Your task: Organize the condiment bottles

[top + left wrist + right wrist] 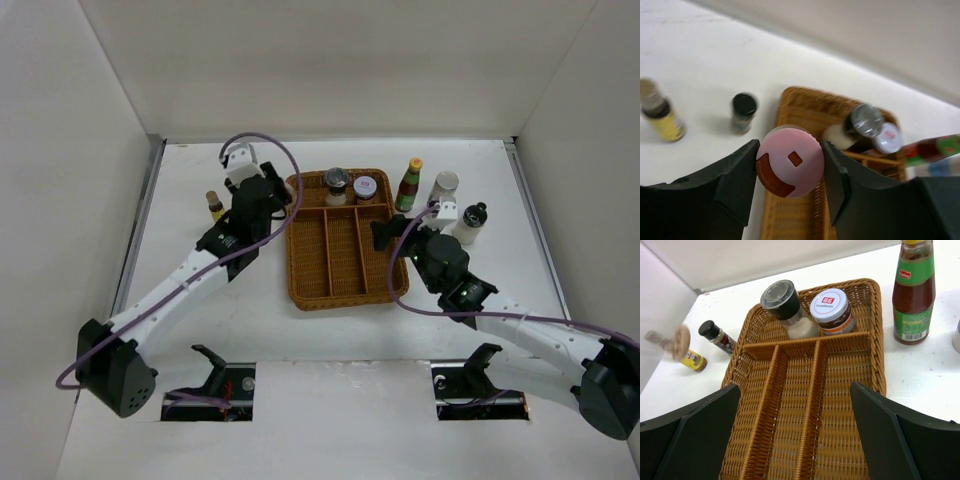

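Pink-lidded condiment jar (790, 160) — clamped between left gripper (790, 167) fingers, at wicker tray (805, 107) edge. Right gripper (795, 390) — jaws wide apart above tray, empty.

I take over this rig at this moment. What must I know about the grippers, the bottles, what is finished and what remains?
Left gripper: shut on the pink-lidded jar, near the far left corner of the wicker tray.
Right gripper: open, empty, above the tray's long compartments.
Done: a dark-lidded jar and a white-lidded jar stand in the tray's far compartment.
Left to do: the held jar; the yellow-labelled bottle and small black-capped bottle on the table left of the tray; the sauce bottle, white shaker and black-capped white bottle right of it.
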You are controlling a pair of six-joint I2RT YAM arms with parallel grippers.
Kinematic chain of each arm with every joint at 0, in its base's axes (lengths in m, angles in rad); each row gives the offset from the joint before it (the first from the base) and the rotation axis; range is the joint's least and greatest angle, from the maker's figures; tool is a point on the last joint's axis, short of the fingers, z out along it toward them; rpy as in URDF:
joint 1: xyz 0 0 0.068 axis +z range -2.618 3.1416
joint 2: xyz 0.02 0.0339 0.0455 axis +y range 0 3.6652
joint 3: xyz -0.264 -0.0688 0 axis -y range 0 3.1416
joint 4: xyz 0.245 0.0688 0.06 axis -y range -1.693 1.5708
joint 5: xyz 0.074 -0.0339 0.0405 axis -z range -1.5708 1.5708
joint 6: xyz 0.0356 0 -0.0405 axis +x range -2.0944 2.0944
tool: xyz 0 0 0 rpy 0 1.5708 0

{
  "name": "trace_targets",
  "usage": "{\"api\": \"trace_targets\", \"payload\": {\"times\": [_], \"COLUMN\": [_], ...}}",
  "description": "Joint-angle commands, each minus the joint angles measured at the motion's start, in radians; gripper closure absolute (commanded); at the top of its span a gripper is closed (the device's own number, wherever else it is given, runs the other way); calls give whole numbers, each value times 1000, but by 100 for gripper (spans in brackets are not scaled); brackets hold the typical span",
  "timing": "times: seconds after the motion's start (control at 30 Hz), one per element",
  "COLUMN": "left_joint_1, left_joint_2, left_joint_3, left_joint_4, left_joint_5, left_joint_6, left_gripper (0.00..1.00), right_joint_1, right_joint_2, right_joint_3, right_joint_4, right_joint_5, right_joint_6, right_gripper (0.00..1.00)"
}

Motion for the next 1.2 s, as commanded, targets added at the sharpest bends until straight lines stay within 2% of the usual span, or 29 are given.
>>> {"api": "trace_targets", "payload": {"times": [0.0, 0.13, 0.3, 0.57, 0.73, 0.9, 1.0, 1.07, 1.17], "left_joint_1": [-11, 9, 15, 9, 4, 3, 0, -3, 0], "left_joint_2": [141, 353, 525, 677, 733, 723, 649, 579, 464], "left_joint_3": [110, 240, 382, 423, 409, 371, 318, 278, 193], "left_joint_4": [132, 230, 227, 223, 229, 268, 331, 362, 406], "left_joint_5": [41, 100, 115, 45, 37, 36, 30, 30, 19], "left_joint_6": [28, 36, 64, 85, 80, 74, 74, 77, 77], "left_gripper": [63, 64, 64, 64, 55, 40, 23, 17, 17], "right_joint_1": [-8, -3, -8, -11, -13, -22, -17, -22, -17], "right_joint_2": [-11, -16, -31, -36, -31, -48, -51, -44, -31], "right_joint_3": [-4, -10, -17, -21, -21, -29, -27, -29, -21], "right_joint_4": [75, 76, 75, 78, 81, 81, 81, 82, 82], "right_joint_5": [25, 27, 29, 32, 32, 35, 35, 35, 35], "right_joint_6": [11, 8, 7, 5, 5, 10, 4, 10, 5], "right_gripper": [2, 2, 2, 1, 1, 0, 0, 0, 0]}}
